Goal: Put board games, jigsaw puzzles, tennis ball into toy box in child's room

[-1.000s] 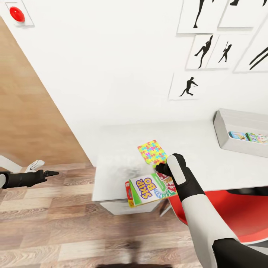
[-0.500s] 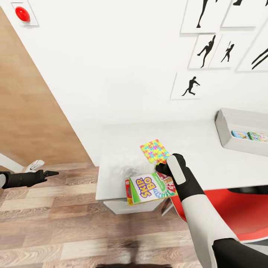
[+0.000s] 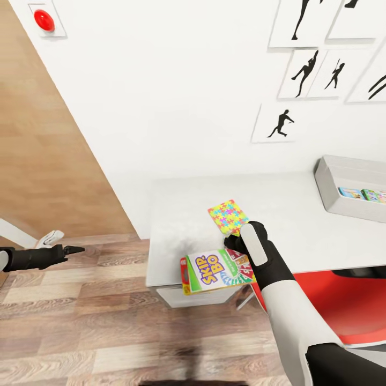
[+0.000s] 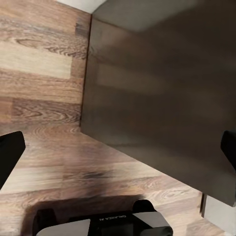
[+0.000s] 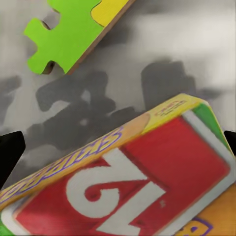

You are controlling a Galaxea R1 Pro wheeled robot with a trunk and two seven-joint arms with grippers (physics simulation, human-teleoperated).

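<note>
My right gripper (image 3: 232, 244) holds the green, yellow and red "SKIP BO" board game (image 3: 217, 271) by its right end, over the table's (image 3: 177, 209) front edge. In the right wrist view the box's red "12" face (image 5: 147, 182) sits close up, with a fingertip (image 5: 9, 152) at either side. A jigsaw puzzle lies flat on the table just beyond the gripper, and its corner (image 5: 73, 34) shows in the right wrist view. The grey toy box (image 3: 335, 174) stands at the table's right and holds two small printed boxes (image 3: 352, 193). My left gripper (image 3: 74, 249) hangs open over the floor, far left.
A red chair (image 3: 348, 308) is tucked under the table beside my right arm. Wood-plank floor (image 3: 96, 321) stretches left of the table. A dark cabinet side (image 4: 157, 98) shows in the left wrist view. A red button (image 3: 44, 20) is on the wall.
The camera has moved: table, jigsaw puzzle, toy box and wall pictures have slid right in the picture. The SKIP BO box stayed with my right gripper, now nearer the table's left end.
</note>
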